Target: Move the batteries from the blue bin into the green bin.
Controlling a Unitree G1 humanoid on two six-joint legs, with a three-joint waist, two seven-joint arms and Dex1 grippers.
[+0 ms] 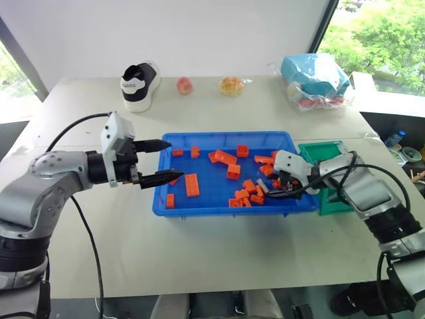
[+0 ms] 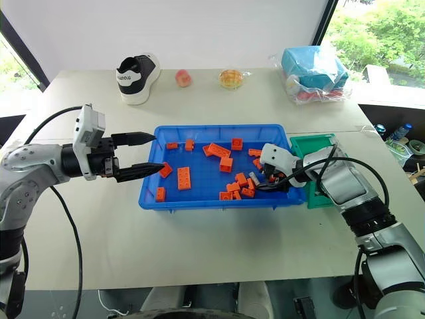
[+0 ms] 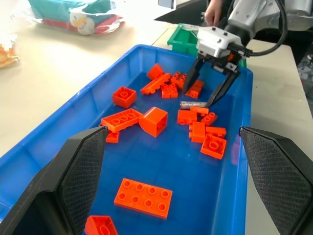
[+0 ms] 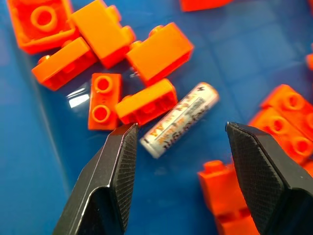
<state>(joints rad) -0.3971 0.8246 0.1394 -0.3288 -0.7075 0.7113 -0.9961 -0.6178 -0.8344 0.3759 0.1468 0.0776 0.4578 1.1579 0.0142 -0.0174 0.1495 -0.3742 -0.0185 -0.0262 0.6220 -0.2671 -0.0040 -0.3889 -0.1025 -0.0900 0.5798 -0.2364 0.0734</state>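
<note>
Battery [image 4: 179, 119]: one silver-grey cell lies flat in the blue bin [image 1: 171, 207], among orange bricks [image 1: 192, 184] near the end beside the green bin [image 1: 329, 206]. Its printed label is too blurred to read. Bench [image 1: 219, 252]: pale, matt surface before a white wall, with windows onto greenery at both sides. Right hand [image 3: 209, 90]: released, fingers astride the battery without touching it. Left hand [image 1: 161, 161]: released, empty, at the bin's opposite end.
</note>
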